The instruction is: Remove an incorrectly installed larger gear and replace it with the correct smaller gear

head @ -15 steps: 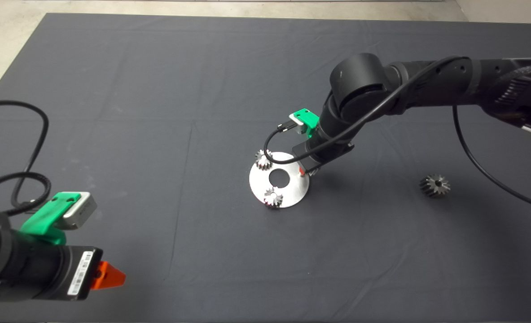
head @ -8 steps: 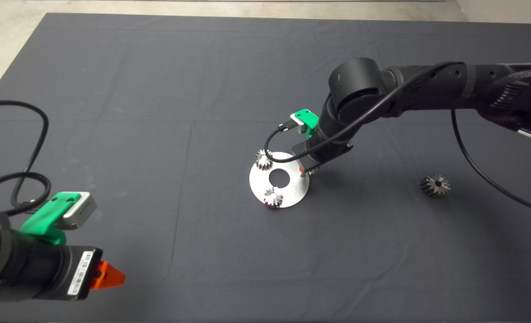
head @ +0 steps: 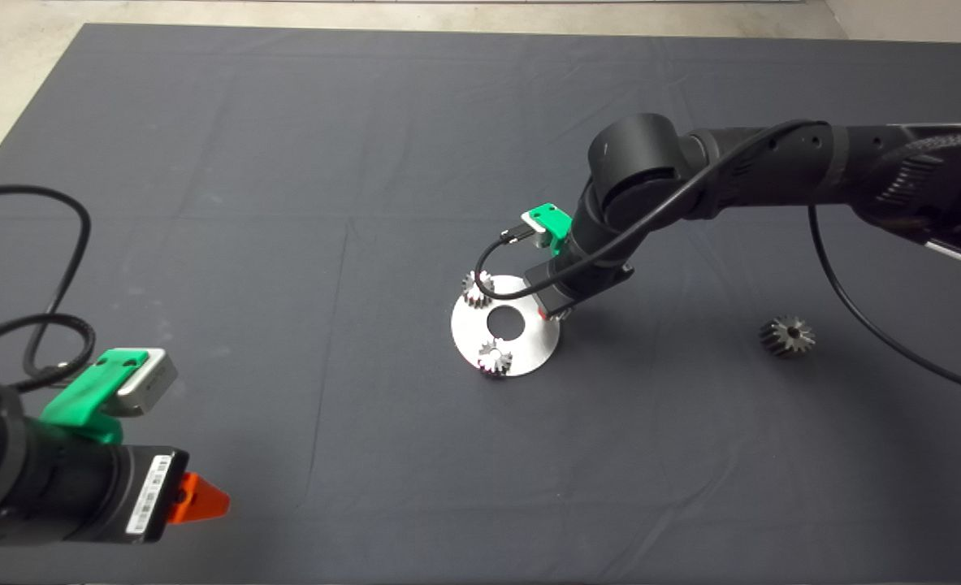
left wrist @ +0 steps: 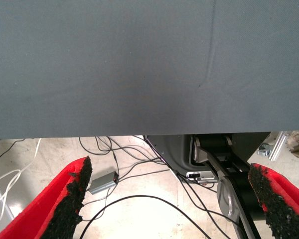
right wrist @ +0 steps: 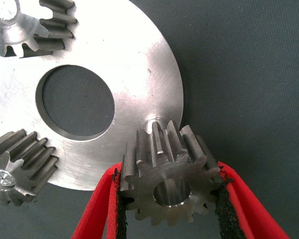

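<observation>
The smaller gear is gripped between the red fingers of my right gripper, tilted just over a small hole at the round steel plate's rim. In the head view the right gripper stands at the right edge of the plate, and the held gear is hidden there. Two matching small gears sit on the plate. The larger gear lies alone on the mat, well to the right. My left gripper waits open at the lower left.
The plate has a large central hole. A black cable loops off the right wrist near the plate. The left wrist view shows the mat's edge and, beyond it, floor with cables between the open left gripper fingers.
The right arm's elbow has swung a little to the left and down. Its gripper stays at the plate's right edge with the small gear. The left arm barely moved.
</observation>
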{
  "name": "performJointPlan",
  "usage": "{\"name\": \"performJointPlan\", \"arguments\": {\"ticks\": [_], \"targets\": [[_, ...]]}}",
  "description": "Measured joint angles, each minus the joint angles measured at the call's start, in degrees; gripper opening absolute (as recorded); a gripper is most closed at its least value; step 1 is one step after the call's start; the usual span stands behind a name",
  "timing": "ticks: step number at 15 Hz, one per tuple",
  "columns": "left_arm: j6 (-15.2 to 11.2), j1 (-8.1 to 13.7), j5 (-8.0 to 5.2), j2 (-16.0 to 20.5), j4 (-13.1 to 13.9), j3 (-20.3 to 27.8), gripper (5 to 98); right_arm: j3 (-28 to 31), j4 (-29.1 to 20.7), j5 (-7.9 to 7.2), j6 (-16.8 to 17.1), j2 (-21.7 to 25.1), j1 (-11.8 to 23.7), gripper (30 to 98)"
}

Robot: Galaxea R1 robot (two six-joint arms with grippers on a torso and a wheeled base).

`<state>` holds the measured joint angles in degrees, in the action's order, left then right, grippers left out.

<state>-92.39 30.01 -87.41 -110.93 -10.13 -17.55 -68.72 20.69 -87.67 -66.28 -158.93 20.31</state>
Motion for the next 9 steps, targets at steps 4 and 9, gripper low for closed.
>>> {"name": "performJointPlan", "arguments": {"ticks": [4, 9], "targets": [[0.0, 0.0, 0.0, 0.0, -0.1, 0.0, 79.4, -1.3, 0.6, -0.2, 0.0, -0.8, 0.0, 35.6], [0.0, -0.3, 0.0, 0.0, -0.3, 0.0, 79.4, -2.2, 0.9, 0.0, 0.0, -2.1, 0.0, 35.6]]}}
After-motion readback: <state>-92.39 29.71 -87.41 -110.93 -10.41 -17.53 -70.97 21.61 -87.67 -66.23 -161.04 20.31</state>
